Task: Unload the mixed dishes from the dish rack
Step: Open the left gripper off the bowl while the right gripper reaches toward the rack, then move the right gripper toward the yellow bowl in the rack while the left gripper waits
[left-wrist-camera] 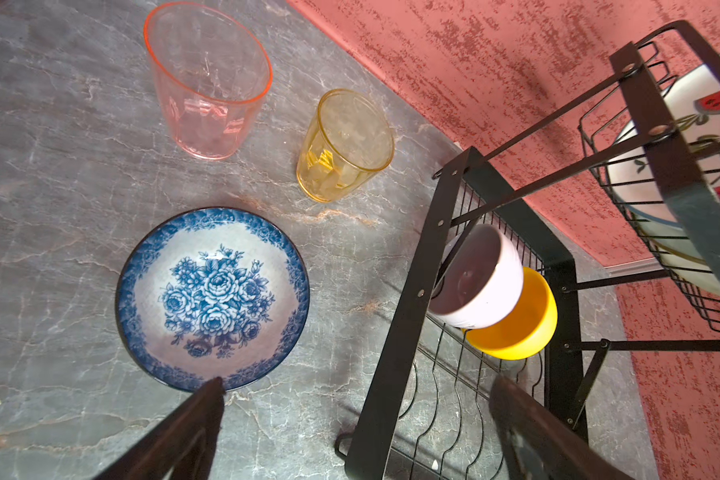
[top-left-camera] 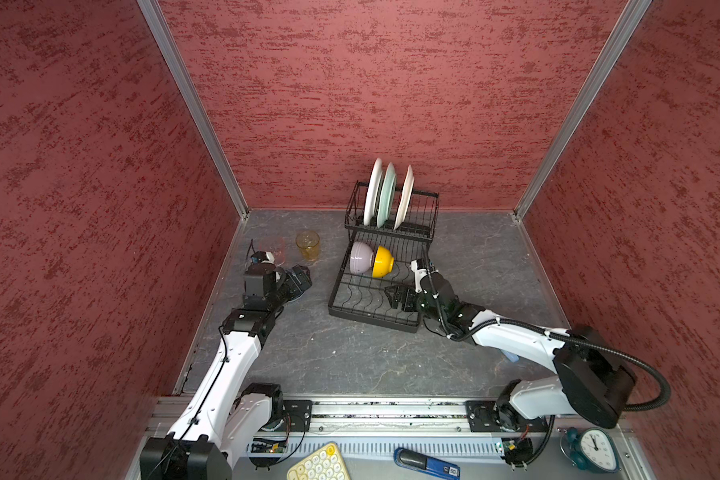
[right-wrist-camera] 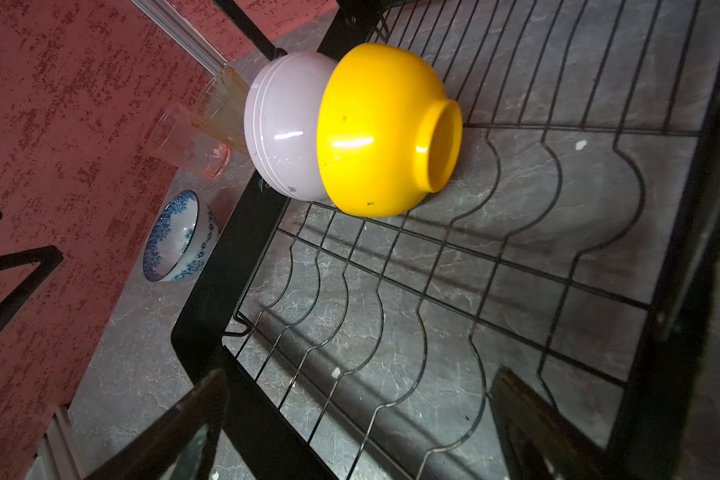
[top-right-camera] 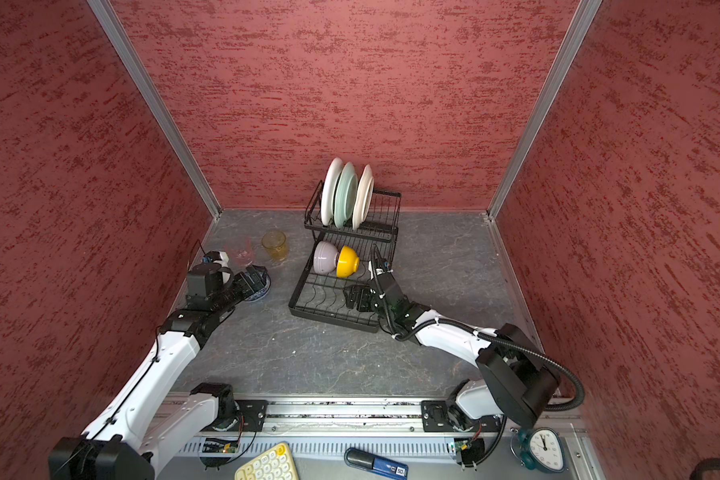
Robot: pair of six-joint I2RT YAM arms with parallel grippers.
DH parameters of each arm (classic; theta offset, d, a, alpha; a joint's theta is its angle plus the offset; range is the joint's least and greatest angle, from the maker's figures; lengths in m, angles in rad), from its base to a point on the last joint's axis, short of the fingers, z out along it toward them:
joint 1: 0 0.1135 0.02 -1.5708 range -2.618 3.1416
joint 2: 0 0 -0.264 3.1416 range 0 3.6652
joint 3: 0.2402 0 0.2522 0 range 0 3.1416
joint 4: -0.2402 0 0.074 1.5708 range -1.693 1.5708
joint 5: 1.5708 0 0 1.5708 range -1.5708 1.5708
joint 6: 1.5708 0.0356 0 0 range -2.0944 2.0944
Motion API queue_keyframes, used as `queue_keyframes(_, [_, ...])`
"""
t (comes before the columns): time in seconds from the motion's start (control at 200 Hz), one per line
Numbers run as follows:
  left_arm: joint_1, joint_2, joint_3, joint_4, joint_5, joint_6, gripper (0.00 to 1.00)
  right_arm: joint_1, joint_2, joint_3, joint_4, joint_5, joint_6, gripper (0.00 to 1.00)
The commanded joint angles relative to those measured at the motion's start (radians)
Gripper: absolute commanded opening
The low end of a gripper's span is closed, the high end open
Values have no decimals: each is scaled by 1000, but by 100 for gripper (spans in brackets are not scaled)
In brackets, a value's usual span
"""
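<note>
Three plates (top-left-camera: 387, 195) stand in the raised basket of the dish rack (top-left-camera: 371, 319), lilac bowl (top-left-camera: 360, 257) and yellow bowl (top-left-camera: 384, 262) sideways on its tray; patterned bowl (left-wrist-camera: 213, 299), pink tumbler (left-wrist-camera: 208, 83) and amber tumbler (left-wrist-camera: 344, 145) sit on the worktop (top-left-camera: 371, 365). Left hand (top-left-camera: 298, 279) gapes above the patterned bowl's edge, right hand (top-left-camera: 396, 297) gapes over the tray

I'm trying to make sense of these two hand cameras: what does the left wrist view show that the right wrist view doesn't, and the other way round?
Only the left wrist view: the watermelon plate standing in the raised basket, and the inside of the lilac bowl. Only the right wrist view: the yellow bowl from behind, with its foot ring. Both: the dish rack with those two bowls on their sides in its low tray, and on the table the pink tumbler, amber tumbler and blue-and-white bowl.
</note>
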Motion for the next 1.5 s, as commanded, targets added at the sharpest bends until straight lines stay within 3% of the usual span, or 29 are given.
queue_keyframes(0.0, [-6, -12, -23, 38, -18, 15, 99, 3, 27, 34, 45, -10, -13, 99])
queue_keyframes(1.498, [-7, -41, -99, 113, 31, 17, 99, -60, 339, 296, 31, 23, -109, 99])
